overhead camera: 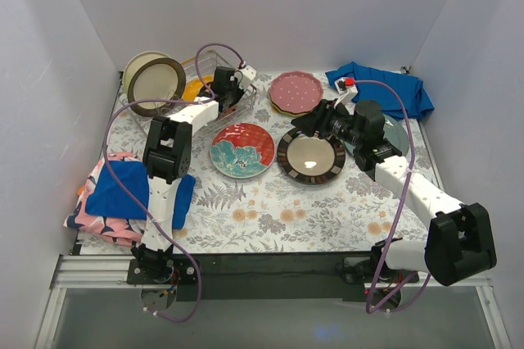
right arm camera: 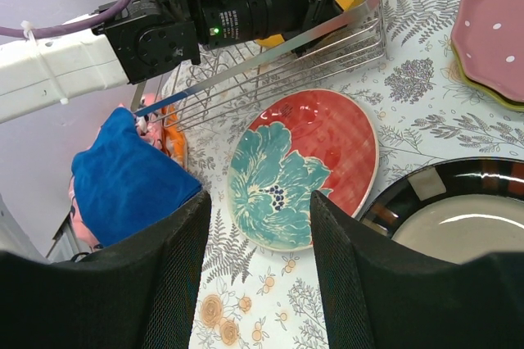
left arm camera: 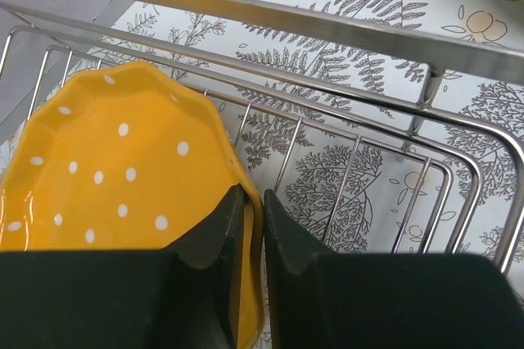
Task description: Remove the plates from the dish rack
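Note:
The silver wire dish rack (overhead camera: 214,95) stands at the back left. An orange dotted plate (left arm camera: 123,169) stands upright in it, and my left gripper (left arm camera: 252,197) is shut on that plate's rim, one finger on each face. From above, the left gripper (overhead camera: 229,87) reaches into the rack. A cream brown-rimmed plate (overhead camera: 154,83) leans at the rack's left end. My right gripper (right arm camera: 260,201) is open and empty, hovering beside the teal-red floral plate (right arm camera: 303,160). On the table lie the floral plate (overhead camera: 242,150), a dark-rimmed plate (overhead camera: 311,156) and a pink plate (overhead camera: 296,91).
A grey-teal plate (overhead camera: 396,132) lies partly under the right arm. One blue cloth (overhead camera: 385,87) lies at the back right, and another blue cloth (overhead camera: 135,193) sits on patterned fabric at the left edge. White walls close in three sides.

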You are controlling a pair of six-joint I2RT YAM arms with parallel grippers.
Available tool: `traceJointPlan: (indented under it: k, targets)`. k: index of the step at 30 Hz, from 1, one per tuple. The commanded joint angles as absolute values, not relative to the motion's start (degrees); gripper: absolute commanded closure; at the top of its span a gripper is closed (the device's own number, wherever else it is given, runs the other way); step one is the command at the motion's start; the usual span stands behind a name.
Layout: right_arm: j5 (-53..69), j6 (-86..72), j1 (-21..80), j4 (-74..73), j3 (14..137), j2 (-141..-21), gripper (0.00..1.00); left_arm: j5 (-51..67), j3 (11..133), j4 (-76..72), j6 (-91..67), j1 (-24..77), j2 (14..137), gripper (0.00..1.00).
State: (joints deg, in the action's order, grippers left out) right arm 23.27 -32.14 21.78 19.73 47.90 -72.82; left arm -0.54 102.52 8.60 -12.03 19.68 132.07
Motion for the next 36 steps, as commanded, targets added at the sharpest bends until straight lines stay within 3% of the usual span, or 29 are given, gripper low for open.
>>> traceJointPlan:
  k: [1, 36]
  targets:
    - [23.20, -31.38, 21.89, 21.44, 47.73, -71.01, 0.42, 2.11, 102.92, 14.15, -13.27, 22.76, 124.19, 1.00]
    - [23.29, -31.91, 22.32, 21.45, 48.08, -71.54, 0.42, 2.11, 114.61, 24.61, -10.81, 22.85, 120.32, 1.00]
